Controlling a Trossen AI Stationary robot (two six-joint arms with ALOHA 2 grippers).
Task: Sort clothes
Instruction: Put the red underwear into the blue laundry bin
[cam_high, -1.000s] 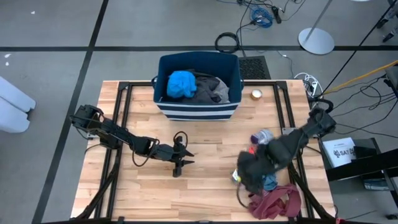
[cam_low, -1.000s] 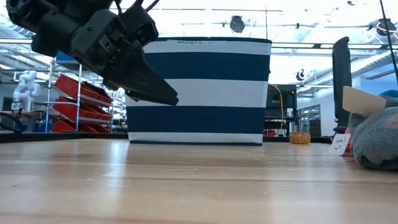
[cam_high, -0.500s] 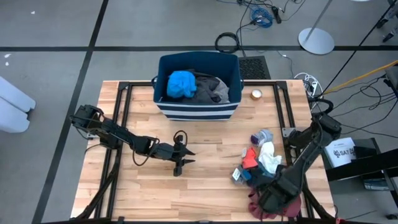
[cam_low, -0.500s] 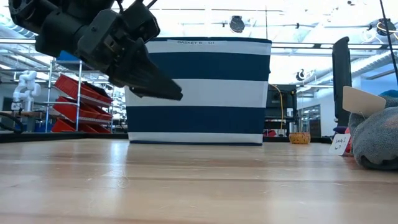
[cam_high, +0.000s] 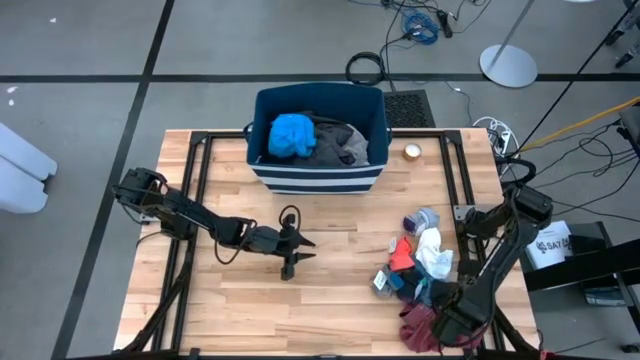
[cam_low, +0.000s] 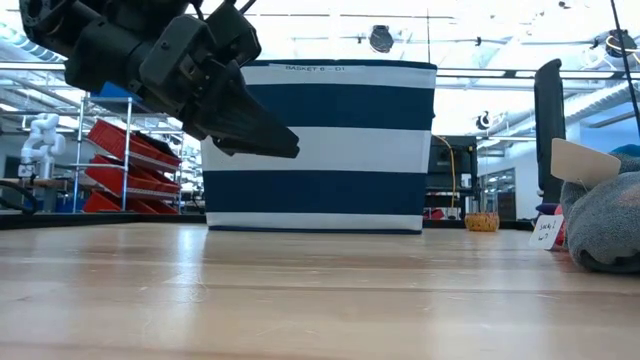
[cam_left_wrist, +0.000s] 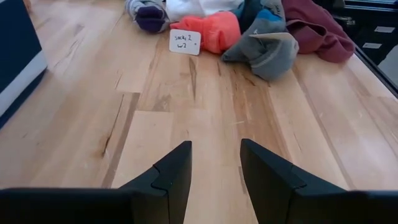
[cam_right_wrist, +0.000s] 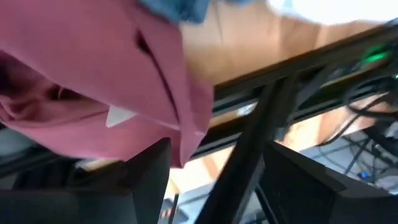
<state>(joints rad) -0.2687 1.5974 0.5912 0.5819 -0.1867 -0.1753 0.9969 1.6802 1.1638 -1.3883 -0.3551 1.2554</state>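
Note:
A pile of clothes (cam_high: 420, 265) lies at the table's right: a grey-purple sock (cam_high: 422, 218), a red piece (cam_high: 401, 252), a white piece (cam_high: 433, 252), blue-grey socks (cam_high: 415, 288) and a maroon top (cam_high: 420, 325) at the near right corner. My right gripper (cam_high: 445, 322) is open over the maroon top (cam_right_wrist: 93, 81), at the table's near edge. My left gripper (cam_high: 303, 250) is open and empty, a little above the table's middle, pointing at the pile (cam_left_wrist: 249, 31). A bright blue garment (cam_high: 292, 135) and a grey one (cam_high: 342, 145) lie in the striped bin (cam_high: 318, 178). My right gripper has the maroon top's hem (cam_right_wrist: 186, 146) right beside one finger (cam_right_wrist: 146, 180). I cannot tell whether it touches the cloth.
The dark blue, white-striped bin (cam_low: 320, 145) stands at the far middle. A small white label card (cam_left_wrist: 185, 42) stands by the pile. A black frame rail (cam_right_wrist: 249, 155) runs along the table's near edge. Bare wood lies between my left gripper and the pile.
My right gripper has gone from over the pile toward the table's near right corner, and the white and red pieces under it have come into view. My left gripper has crept a little toward the table's right.

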